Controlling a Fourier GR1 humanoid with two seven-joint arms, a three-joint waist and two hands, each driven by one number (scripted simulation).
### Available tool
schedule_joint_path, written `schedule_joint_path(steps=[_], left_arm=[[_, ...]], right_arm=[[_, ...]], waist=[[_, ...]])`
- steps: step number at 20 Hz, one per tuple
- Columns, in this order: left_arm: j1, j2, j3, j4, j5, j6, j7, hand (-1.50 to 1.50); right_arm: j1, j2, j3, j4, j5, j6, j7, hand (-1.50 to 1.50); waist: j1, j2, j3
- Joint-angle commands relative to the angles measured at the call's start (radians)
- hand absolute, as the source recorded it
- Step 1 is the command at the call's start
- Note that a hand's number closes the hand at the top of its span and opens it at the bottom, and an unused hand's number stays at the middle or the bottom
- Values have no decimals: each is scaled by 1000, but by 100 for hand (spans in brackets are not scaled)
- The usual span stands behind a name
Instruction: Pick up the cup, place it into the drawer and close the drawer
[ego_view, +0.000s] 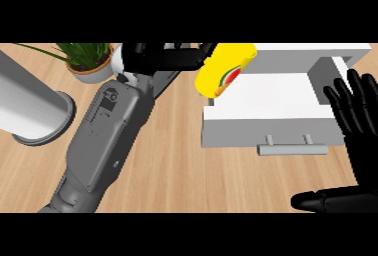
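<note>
Head view: the left robot hand has its fingers curled round the yellow cup and holds it in the air over the far-left corner of the open white drawer. By my reading the pick-up is done, while setting the cup inside and pushing the drawer shut by its grey handle are left. The right robot hand rests at the view's right edge, fingers straight and apart. On the tabletop I count one cup, one drawer, one potted plant and one grey cylinder.
</note>
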Motion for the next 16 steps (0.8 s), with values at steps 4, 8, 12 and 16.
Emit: schedule_joint_path(steps=[4, 8, 12, 16], left_arm=[[-152, -5, -48, 195, 27, 80, -13, 150], [-188, -5, -94, 324, 107, 114, -100, 150], [-242, -5, -165, 448, 175, 167, -176, 150], [-323, -5, -196, 575, 242, 169, -181, 150]], right_arm=[[-28, -2, -25, 52, -8, 6, -42, -150], [-26, 2, -10, 24, 1, -1, -25, -150], [-25, -31, -43, 114, -24, 55, -74, -150], [-31, -8, -8, 33, 2, 8, -16, -150]], waist=[[-2, 1, 0], [-8, 2, 0], [-22, 7, 0], [-36, 8, 0]])
